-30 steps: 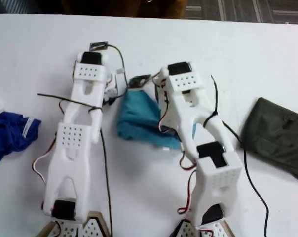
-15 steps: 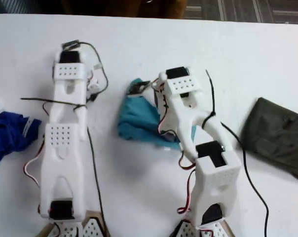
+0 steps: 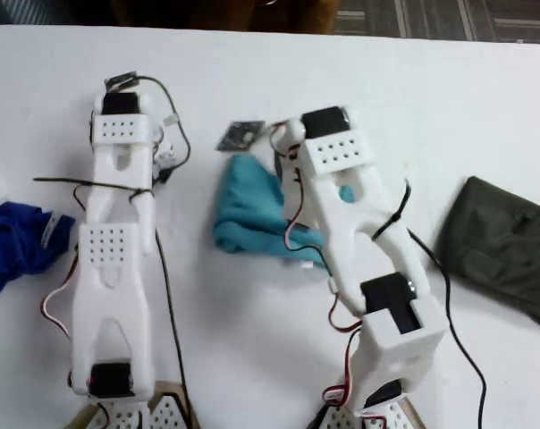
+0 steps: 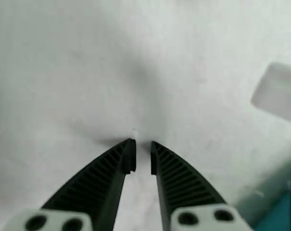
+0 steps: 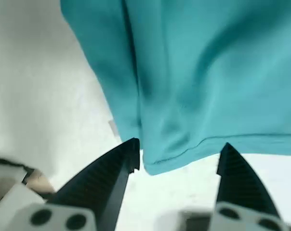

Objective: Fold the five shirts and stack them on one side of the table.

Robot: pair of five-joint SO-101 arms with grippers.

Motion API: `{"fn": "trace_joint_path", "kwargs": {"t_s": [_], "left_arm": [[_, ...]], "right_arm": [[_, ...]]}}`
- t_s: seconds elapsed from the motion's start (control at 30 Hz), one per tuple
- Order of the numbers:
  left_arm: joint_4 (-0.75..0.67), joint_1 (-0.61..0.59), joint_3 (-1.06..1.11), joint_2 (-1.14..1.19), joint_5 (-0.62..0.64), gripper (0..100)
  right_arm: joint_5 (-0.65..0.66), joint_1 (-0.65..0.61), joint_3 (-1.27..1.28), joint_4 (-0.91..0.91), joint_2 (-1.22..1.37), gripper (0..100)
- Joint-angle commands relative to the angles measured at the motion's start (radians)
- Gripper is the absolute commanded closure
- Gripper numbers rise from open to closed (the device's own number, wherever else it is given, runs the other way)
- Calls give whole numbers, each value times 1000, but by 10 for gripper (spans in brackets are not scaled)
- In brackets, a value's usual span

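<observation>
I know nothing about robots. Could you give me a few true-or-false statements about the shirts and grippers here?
1. The right gripper is open, with the edge of the teal shirt between its jaws. True.
2. The left gripper holds the blue shirt. False: it is over bare table, holding nothing.
3. The dark green shirt lies on the teal shirt. False: they lie apart.
4. The blue shirt lies on the left arm's outer side. True.

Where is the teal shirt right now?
The teal shirt lies mid-table in the high view, partly under the right arm, between the blue shirt and the dark green shirt. Its hem sits at the open right tool.
</observation>
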Motion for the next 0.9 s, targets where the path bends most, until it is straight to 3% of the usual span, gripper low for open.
{"fn": "trace_joint_path", "kwargs": {"t_s": [0.0, 0.13, 0.3, 0.73, 0.87], "left_arm": [[-18, -58, -24, -9, 6, 932], [-18, -60, -24, -9, 6, 932], [-18, -63, -24, -9, 6, 932], [-20, -63, -24, -9, 6, 932], [-26, -75, -24, -9, 8, 932]], "right_arm": [[-117, -54, -103, -45, -5, 815], [-195, -148, -155, -56, 116, 900], [-203, -219, -273, -53, 255, 907], [-204, -208, -466, -50, 481, 913], [-204, -206, -470, -47, 481, 981]]}}
